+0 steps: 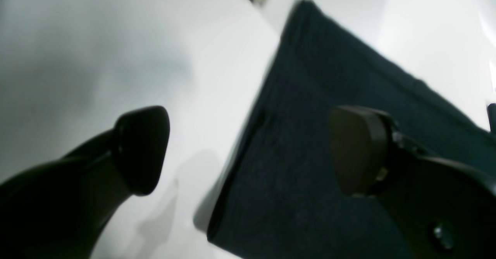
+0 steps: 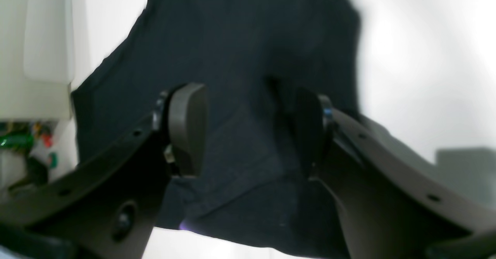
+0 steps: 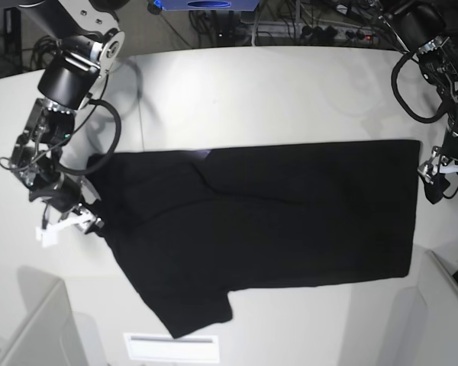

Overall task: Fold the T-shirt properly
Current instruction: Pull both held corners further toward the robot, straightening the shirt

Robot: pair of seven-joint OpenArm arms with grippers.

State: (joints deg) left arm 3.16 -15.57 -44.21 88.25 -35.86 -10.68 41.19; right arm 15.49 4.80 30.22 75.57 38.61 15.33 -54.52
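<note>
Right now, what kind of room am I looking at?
Probably a robotics lab: two robot arms flank a white table holding a black T-shirt, with tangled cables and equipment on the floor behind it.

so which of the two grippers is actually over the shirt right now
The right gripper: its open fingers straddle the black T-shirt near the collar end. The left gripper, also open, hangs at the hem edge, one finger over bare table.

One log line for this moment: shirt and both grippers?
T-shirt: on table, far side folded over, plain side up | left gripper: open, at hem edge | right gripper: open, over collar end
</note>
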